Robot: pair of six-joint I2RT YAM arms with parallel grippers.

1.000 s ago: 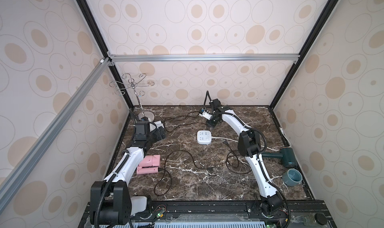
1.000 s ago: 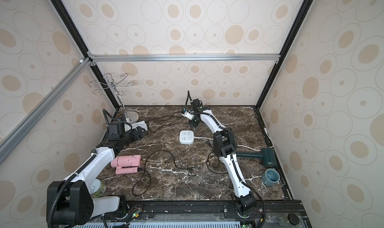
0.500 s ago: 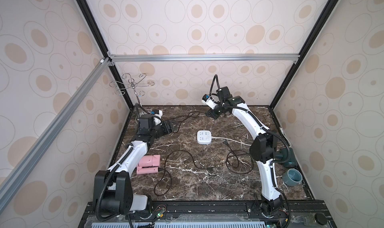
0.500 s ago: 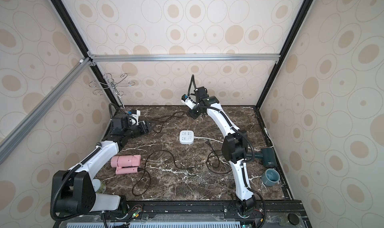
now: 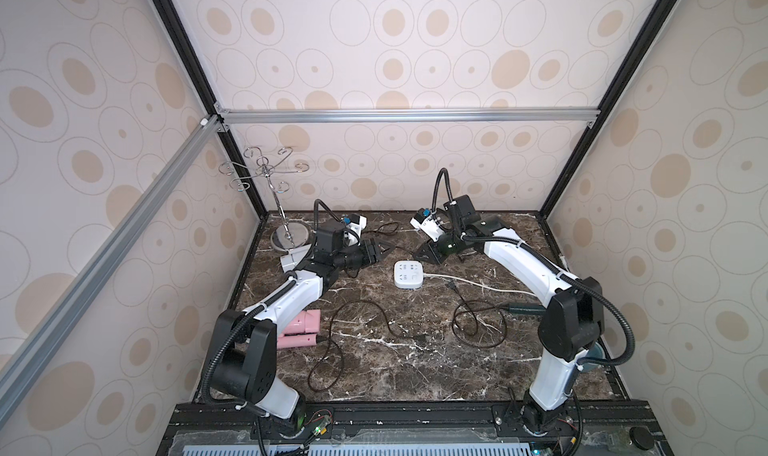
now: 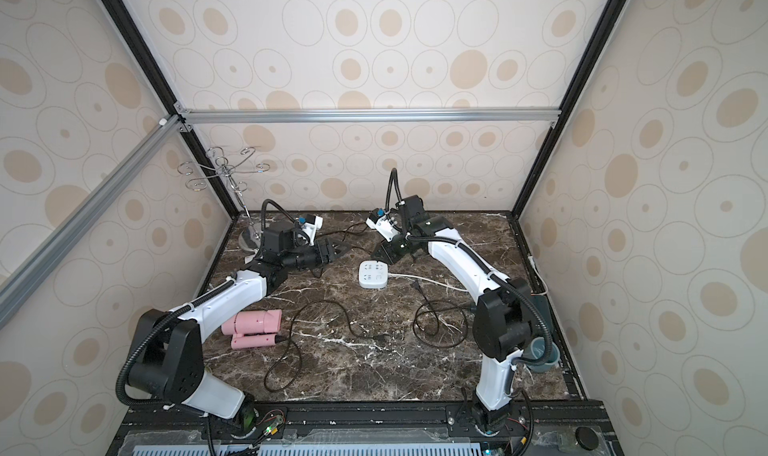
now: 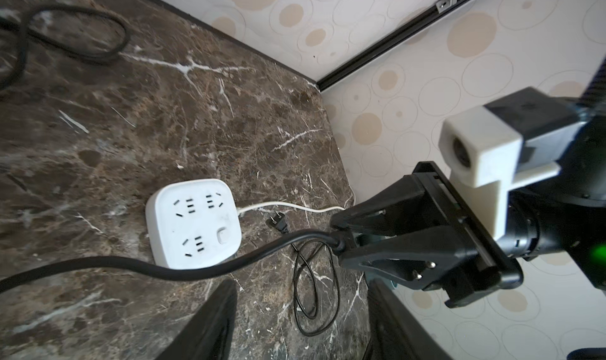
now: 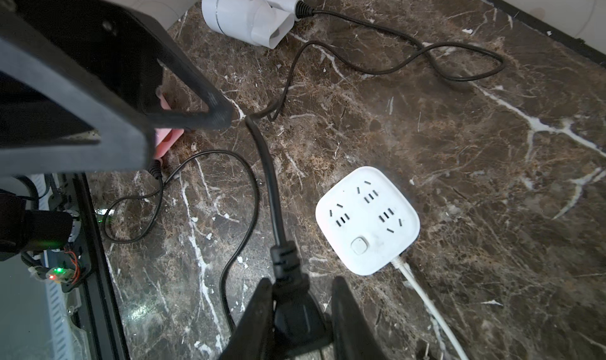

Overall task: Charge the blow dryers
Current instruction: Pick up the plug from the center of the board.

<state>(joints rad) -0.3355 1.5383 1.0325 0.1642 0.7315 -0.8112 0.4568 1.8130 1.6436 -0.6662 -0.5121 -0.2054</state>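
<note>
My right gripper (image 8: 301, 281) is shut on a black plug (image 8: 295, 312) and hangs just behind the white socket block (image 5: 408, 274). The plug's cord (image 8: 272, 184) runs back to the white blow dryer (image 8: 249, 17), which lies by the back left wall. Facing it from the left is my left gripper (image 5: 384, 250), open with nothing between its fingers (image 7: 216, 312); that cord passes just ahead of its tips. The pink blow dryer (image 5: 301, 329) lies at the left. Most of the dark green blow dryer (image 5: 525, 307) is hidden by my right arm; its plug (image 7: 278, 222) lies loose beside the block.
A metal hook stand (image 5: 286, 234) occupies the back left corner. A grey-blue cup (image 6: 540, 354) sits at the front right behind my right arm. Black cord loops (image 5: 478, 325) lie across the marble, and the block's white cable (image 5: 478, 283) runs to the right.
My right gripper rose from the back with the plug, then came down toward the socket block. My left gripper swung from the white dryer toward the middle, and its jaws have narrowed.
</note>
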